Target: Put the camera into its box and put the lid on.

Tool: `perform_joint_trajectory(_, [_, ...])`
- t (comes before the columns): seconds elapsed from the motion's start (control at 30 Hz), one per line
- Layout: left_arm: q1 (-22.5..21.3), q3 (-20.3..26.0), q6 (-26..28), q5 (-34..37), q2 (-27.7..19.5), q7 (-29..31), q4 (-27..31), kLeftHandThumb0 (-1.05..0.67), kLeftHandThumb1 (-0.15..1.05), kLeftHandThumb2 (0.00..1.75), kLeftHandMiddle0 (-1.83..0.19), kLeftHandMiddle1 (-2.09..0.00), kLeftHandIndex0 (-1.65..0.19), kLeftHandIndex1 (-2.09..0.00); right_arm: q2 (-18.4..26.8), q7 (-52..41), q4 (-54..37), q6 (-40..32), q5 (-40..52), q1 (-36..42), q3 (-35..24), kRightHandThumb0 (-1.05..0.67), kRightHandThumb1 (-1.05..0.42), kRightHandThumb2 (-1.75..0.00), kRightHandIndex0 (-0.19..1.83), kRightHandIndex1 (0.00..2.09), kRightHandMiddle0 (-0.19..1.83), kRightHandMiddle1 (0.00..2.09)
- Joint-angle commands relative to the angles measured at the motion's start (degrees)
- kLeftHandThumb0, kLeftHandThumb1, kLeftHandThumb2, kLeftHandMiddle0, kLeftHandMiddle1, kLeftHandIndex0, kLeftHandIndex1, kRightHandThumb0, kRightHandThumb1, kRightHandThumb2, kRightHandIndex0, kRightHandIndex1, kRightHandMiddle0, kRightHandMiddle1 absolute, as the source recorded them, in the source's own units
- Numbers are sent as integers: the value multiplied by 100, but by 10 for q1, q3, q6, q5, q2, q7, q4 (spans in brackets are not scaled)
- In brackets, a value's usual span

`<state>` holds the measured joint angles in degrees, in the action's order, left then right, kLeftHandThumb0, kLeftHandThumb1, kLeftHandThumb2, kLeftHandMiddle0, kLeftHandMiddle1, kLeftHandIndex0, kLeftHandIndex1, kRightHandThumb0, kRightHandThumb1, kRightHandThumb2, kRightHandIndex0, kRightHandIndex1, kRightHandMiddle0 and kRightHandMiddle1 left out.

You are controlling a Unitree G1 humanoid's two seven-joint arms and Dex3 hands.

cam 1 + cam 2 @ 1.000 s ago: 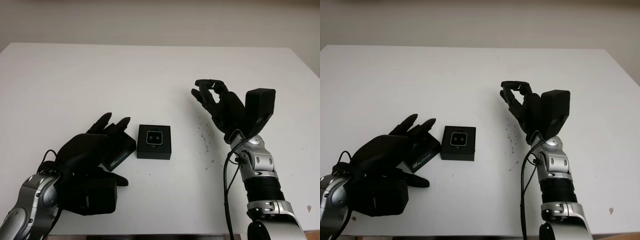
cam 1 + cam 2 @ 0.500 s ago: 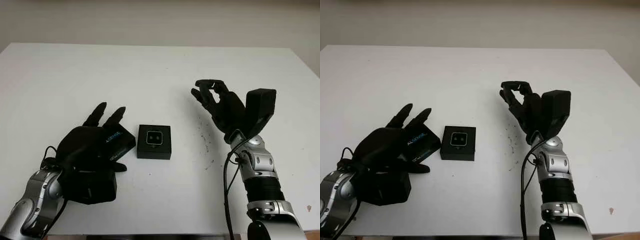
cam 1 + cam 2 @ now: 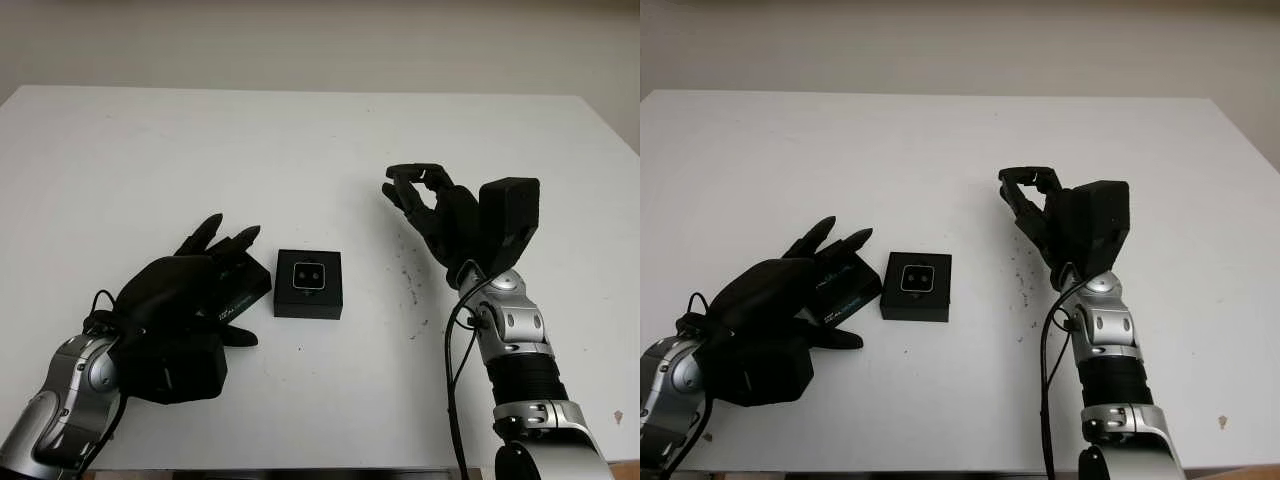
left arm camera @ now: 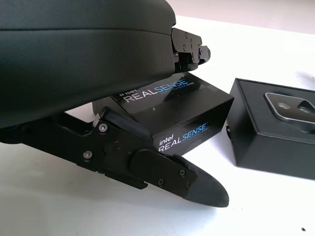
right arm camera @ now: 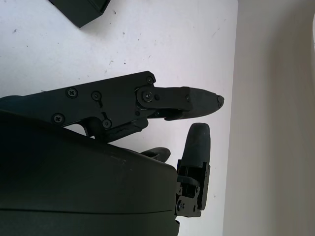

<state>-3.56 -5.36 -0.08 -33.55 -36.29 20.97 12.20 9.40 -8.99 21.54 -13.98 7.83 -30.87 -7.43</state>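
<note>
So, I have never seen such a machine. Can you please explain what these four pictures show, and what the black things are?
This is a humanoid robot with two arms, each ending in a black three-finger hand. Two pictures come from cameras in its head, looking down at a white table. The other two come from cameras at each wrist, very close to that hand.

On the table stands a small open black box with a camera already lying inside. The left hand is open around the box's lid, printed "Intel RealSense", just beside the box. The right hand is raised above the table with curled fingers and holds nothing. The lid is not yet on the box.
</note>
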Motion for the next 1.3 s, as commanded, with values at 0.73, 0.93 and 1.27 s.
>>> perform_joint_trajectory(0.73, [-1, 1, -80, -82, 31, -227, -73, -10, 105, 13, -14, -150, -17, -114, 1, -1, -24, -3, 6, 10, -4, -57, -105, -32, 29, 32, -5, 159])
perform_joint_trajectory(0.93, [-8, 2, -90, -87, 20, -226, -82, -11, 105, 8, -14, -157, -15, -124, -2, -4, -23, 9, 12, 14, -3, -56, -105, -32, 27, 34, -5, 168])
perform_joint_trajectory(1.27, [-32, 18, -88, -42, 9, -180, -79, -15, 104, 6, -21, -150, -20, -119, -2, -5, -24, 8, 14, 17, 0, -55, -105, -32, 25, 37, -6, 167])
